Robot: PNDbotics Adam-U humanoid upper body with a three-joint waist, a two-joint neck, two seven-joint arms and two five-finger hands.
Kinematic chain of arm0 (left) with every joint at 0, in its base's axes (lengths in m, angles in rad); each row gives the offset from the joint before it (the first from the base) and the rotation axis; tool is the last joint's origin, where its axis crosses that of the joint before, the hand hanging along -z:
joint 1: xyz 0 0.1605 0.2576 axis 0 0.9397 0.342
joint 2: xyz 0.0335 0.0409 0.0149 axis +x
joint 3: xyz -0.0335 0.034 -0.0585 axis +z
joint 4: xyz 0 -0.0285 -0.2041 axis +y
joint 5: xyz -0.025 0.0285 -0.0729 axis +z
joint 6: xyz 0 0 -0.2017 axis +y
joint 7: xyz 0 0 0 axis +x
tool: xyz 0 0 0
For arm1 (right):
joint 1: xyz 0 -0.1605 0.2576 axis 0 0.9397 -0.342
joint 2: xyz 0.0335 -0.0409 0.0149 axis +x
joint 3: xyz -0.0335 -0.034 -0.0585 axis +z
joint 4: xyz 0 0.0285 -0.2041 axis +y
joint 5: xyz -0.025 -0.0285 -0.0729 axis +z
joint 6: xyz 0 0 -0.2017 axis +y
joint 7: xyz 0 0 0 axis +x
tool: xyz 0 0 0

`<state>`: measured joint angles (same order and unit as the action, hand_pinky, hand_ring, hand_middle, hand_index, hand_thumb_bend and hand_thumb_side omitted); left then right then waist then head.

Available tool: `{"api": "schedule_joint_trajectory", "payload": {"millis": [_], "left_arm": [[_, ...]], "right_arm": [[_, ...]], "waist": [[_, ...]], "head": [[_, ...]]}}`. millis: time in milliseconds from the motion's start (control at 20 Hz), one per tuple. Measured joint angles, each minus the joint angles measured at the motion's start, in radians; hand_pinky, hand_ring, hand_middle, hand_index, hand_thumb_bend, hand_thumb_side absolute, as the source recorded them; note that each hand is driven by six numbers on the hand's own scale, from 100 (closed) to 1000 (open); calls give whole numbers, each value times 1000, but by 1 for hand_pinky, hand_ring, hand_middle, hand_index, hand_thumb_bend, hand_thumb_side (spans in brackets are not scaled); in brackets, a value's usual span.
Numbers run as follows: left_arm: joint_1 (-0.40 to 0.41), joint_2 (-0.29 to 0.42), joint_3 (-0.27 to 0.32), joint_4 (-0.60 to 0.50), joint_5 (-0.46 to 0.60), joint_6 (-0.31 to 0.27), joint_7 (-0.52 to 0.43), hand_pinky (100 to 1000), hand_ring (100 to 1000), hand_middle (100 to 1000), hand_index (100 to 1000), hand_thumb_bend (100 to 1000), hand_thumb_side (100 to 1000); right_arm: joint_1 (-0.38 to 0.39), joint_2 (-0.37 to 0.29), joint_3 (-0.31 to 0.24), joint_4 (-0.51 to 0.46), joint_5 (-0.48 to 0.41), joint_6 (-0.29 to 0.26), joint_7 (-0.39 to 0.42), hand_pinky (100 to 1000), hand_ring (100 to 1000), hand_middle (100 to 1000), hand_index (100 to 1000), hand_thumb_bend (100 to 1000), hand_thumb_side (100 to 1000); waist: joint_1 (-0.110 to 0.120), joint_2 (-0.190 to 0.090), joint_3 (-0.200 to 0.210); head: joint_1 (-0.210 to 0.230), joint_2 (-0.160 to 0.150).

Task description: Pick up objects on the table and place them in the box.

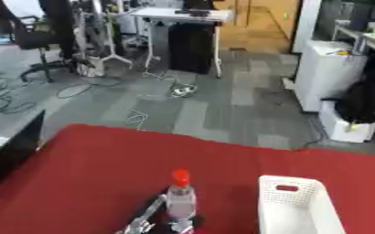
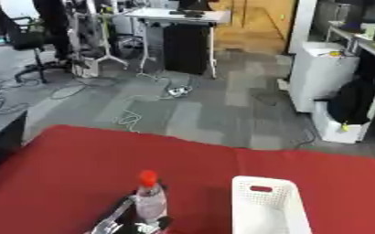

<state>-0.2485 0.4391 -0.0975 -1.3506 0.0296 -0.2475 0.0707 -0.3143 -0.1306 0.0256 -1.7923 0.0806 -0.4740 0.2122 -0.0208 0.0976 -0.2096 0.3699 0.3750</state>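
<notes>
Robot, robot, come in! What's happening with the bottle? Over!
Left hand fingers round the red-capped bottle, upright over the red table. White box just right. Right hand out of view. Nothing between.

Both views look down and forward from the robot's head, over the red table and out across the office floor. Against the white box, the right eye view sits slightly to the right, so the box falls further left there. They share nearly everything: the table, the box, the red-capped bottle left of the box.
</notes>
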Motion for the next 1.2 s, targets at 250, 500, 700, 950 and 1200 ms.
{"api": "schedule_joint_trajectory", "payload": {"millis": [250,500,700,950,1200], "left_arm": [[-1,-1,0,1,-5,20,109,607,491,611,743,465,399],[-1,-4,0,8,4,28,182,505,413,540,657,421,427],[-1,-9,-2,8,15,22,204,452,372,504,586,415,435],[-1,-9,-4,7,20,19,203,447,360,486,572,379,456],[0,-9,-13,-29,35,12,173,447,359,487,570,372,489]], "right_arm": [[0,0,0,0,0,2,0,877,860,862,846,100,970],[0,1,0,0,1,4,-1,877,860,862,846,100,970],[0,1,0,0,1,5,-2,876,859,861,845,100,973],[0,1,-1,0,2,5,-3,875,859,861,845,100,967],[0,8,0,0,5,6,-4,875,859,861,845,100,967]], "waist": [[-3,0,-1],[-5,0,-2],[-6,0,-2],[-5,0,-2],[-3,0,-2]], "head": [[0,0],[0,0],[0,0],[0,0],[0,0]]}}
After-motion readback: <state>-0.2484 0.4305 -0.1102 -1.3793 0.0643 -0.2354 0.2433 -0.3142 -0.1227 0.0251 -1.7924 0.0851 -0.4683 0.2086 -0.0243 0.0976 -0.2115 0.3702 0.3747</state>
